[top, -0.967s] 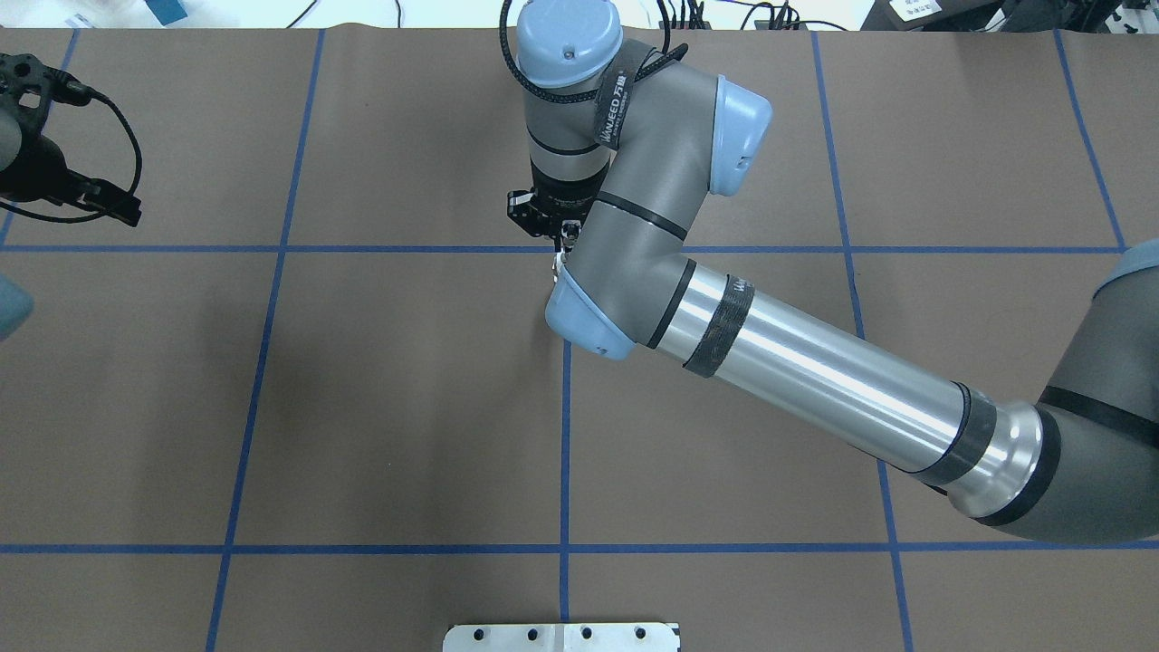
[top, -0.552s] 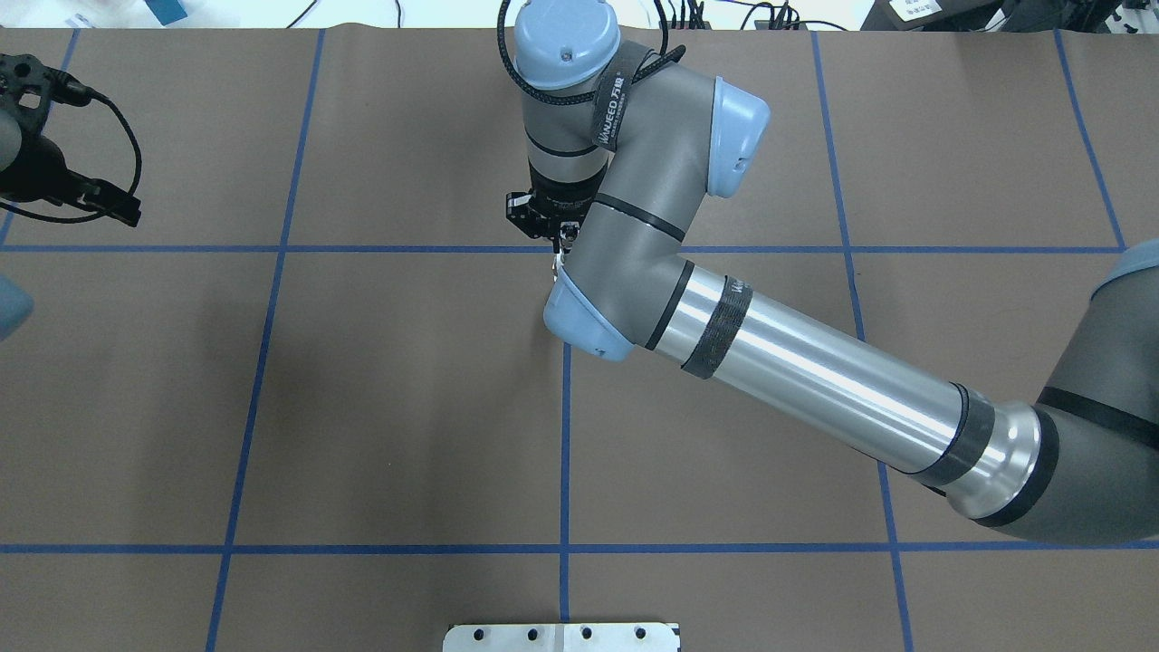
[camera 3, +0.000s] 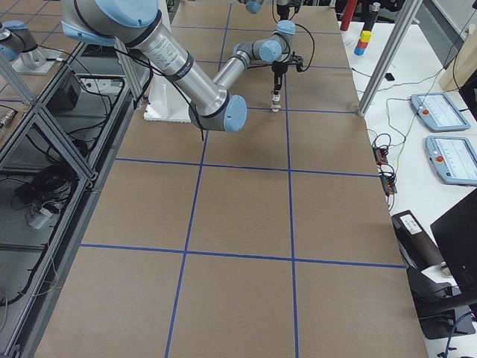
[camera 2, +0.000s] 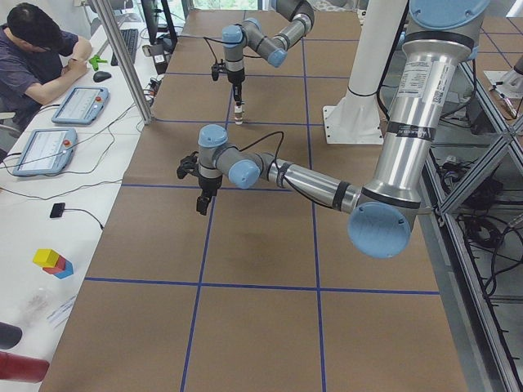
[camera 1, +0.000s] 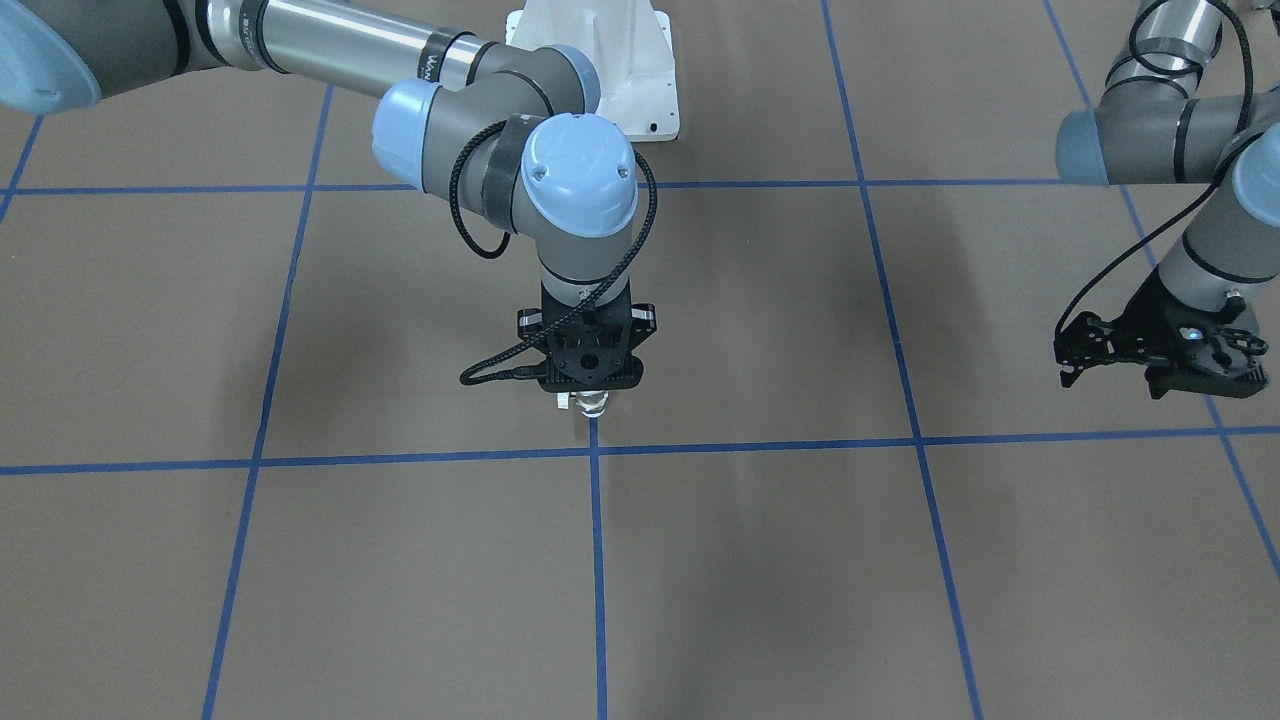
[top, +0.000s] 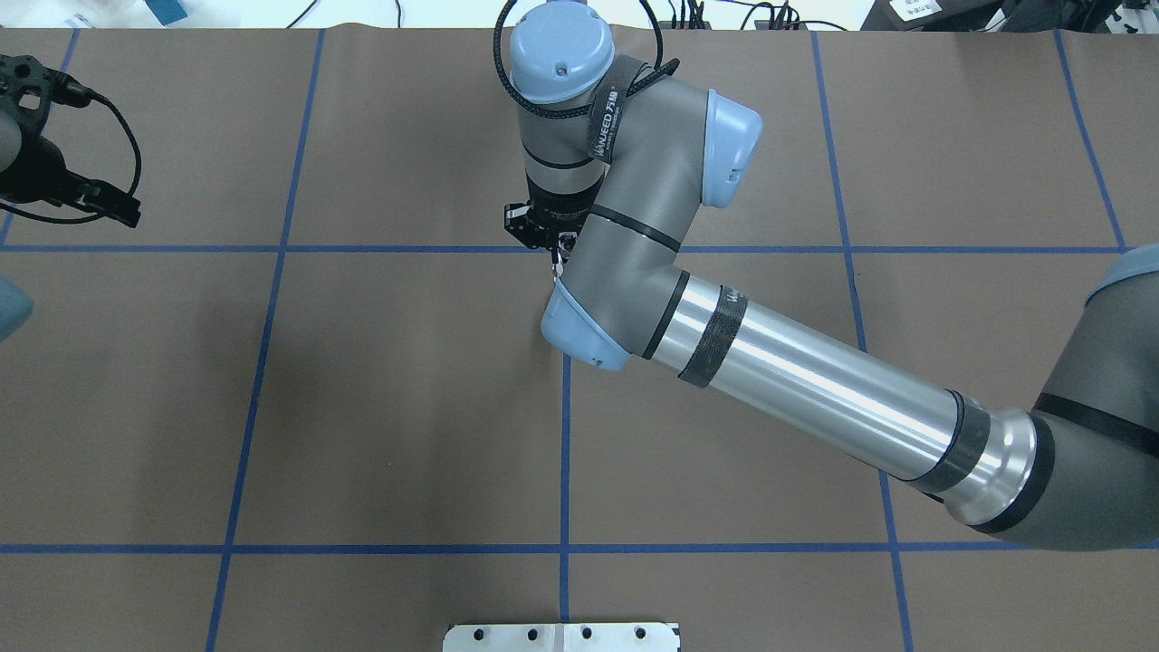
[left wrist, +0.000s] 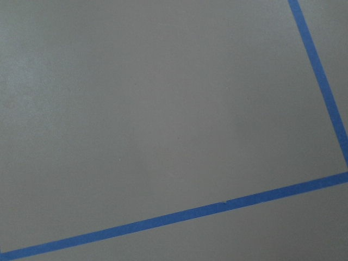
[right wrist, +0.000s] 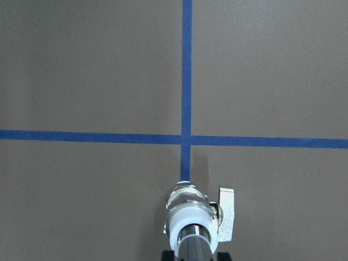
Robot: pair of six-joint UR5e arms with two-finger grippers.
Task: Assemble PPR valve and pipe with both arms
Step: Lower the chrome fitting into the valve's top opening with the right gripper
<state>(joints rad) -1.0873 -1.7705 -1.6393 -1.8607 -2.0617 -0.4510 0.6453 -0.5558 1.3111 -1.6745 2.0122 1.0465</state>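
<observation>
My right gripper (camera 1: 592, 392) points straight down near the table's middle and is shut on the pipe (right wrist: 193, 242), a shiny tube seated in the white ring of the PPR valve (right wrist: 191, 215). The valve's white side handle (right wrist: 227, 213) points right in the right wrist view. The joined pieces hang upright under the gripper by a blue tape crossing (right wrist: 186, 139); I cannot tell whether they touch the table. In the overhead view the right gripper (top: 543, 231) is mostly hidden by its own arm. My left gripper (camera 1: 1075, 352) is open and empty, far off to the side, and also shows in the overhead view (top: 109, 204).
Blue tape lines (top: 565, 435) divide the brown table cover into squares. The white bolted pedestal (camera 1: 600, 60) stands at the robot's side. An operator (camera 2: 37, 49) sits at a bench with tablets beyond the table's far edge. The left wrist view shows only bare table and tape (left wrist: 179, 216).
My right arm's wrist and elbow have shifted slightly left and down in the overhead view, still holding the joined pieces. The left arm has not moved.
</observation>
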